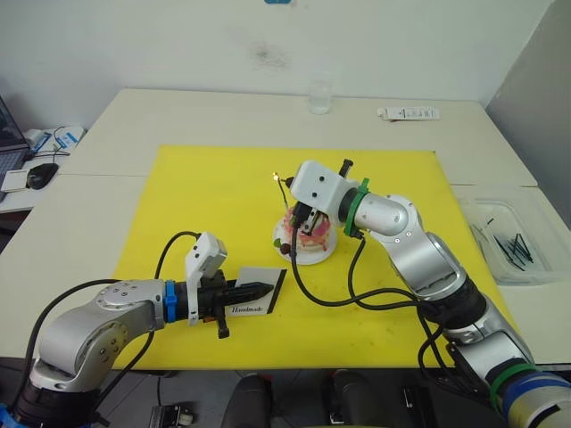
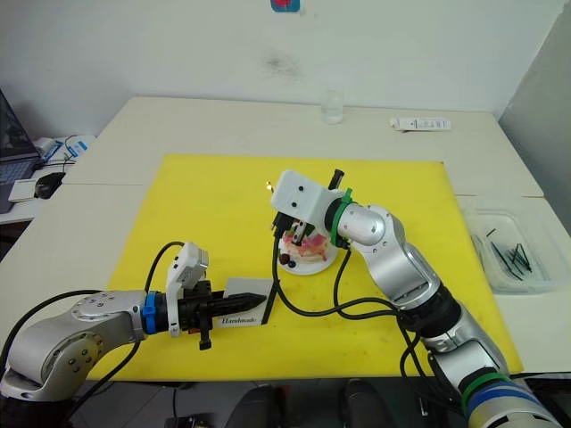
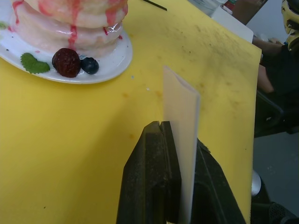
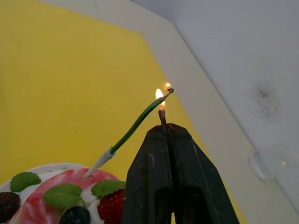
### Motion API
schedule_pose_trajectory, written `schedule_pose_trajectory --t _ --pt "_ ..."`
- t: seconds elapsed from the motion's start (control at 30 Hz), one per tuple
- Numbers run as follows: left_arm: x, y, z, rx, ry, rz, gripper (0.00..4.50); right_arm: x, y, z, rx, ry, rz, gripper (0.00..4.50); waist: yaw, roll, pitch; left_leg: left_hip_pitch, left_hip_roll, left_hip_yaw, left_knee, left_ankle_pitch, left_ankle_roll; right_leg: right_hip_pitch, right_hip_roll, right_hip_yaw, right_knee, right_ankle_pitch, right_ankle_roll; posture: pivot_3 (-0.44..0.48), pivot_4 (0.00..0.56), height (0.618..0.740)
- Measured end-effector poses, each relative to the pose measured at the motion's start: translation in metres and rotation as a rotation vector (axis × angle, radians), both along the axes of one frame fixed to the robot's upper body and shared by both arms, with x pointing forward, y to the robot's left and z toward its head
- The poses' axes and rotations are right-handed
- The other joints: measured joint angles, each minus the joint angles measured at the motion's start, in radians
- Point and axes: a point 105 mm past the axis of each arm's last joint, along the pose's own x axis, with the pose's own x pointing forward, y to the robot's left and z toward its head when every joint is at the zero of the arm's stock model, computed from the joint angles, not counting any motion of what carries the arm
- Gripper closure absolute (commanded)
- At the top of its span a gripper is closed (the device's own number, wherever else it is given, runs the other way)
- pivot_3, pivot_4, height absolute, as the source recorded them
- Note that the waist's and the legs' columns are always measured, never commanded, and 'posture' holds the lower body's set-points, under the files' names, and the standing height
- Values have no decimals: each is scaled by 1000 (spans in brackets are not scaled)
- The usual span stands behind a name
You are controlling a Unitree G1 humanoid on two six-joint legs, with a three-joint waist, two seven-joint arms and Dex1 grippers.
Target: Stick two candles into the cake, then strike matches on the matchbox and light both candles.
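**One candle burning at the tip, match still held to it**

One candle (image 4: 135, 126) is visible to me, stuck in the cake (image 2: 304, 247) by its whitish end. Its long axis leans away from the cake and up, curving slightly, with a small flame at the dark tip. My right gripper (image 4: 163, 125) is clenched on a burning match (image 4: 161, 113), which points straight up out of the fingertips, its flame just beside the candle tip.

My left gripper (image 3: 180, 140) grasps the matchbox (image 1: 256, 292), holding it on its thin edge above the yellow mat (image 1: 196, 192), near the mat's front edge. The box's long axis runs roughly toward the cake, and the two stay apart.

The cake sits near the mat's centre on its plate (image 3: 112, 63). Bare mat lies open on all sides, widest to the left and far side. A clear bin (image 1: 513, 241) with spare matches (image 1: 517, 248) sits off the mat's right edge, and a glass (image 1: 320, 96) near the table's far edge.
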Motion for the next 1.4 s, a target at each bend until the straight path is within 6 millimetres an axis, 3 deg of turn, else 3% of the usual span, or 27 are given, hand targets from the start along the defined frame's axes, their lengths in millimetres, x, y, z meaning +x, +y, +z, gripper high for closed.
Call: schedule_pose_trajectory --t 0.63,0.87,1.0,1.07,1.2,1.3,1.4 --pt "1 -1 2 0 -5 -5 4500 -1 -1 6 20 -15 -4 4493 0 0 0 0 0 0 0 0 0 0 0 0 0 0 0 0 150 740" --pt "1 -2 2 -2 -4 -8 4500 2 -8 29 133 -38 -50 4493 0 0 0 0 0 0 0 0 0 0 0 0 0 0 0 0 150 740" --pt "0 -3 1 -5 0 -12 4500 -5 -10 55 235 -44 -44 4493 0 0 0 0 0 0 0 0 0 0 0 0 0 0 0 0 150 740" --pt "0 -4 1 -9 2 -15 4500 -10 -20 77 293 -69 -52 4493 1 0 0 0 0 0 0 0 0 0 0 0 0 0 0 0 150 740" --pt "-4 -7 2 -27 23 -37 4500 -14 -49 99 319 -110 -106 4493 1 0 0 0 -1 0 0 0 0 0 -1 0 0 0 0 0 150 740" --pt "-11 -15 9 -80 58 -83 4500 -11 -88 95 268 -105 -215 4493 6 0 0 0 -1 -1 0 0 0 1 -1 -1 -1 0 0 0 150 740" --pt "-17 -23 22 -133 79 -133 4500 -9 -142 77 210 -54 -383 4493 9 0 0 -1 -1 0 0 0 0 1 -1 0 -1 0 0 0 150 740"
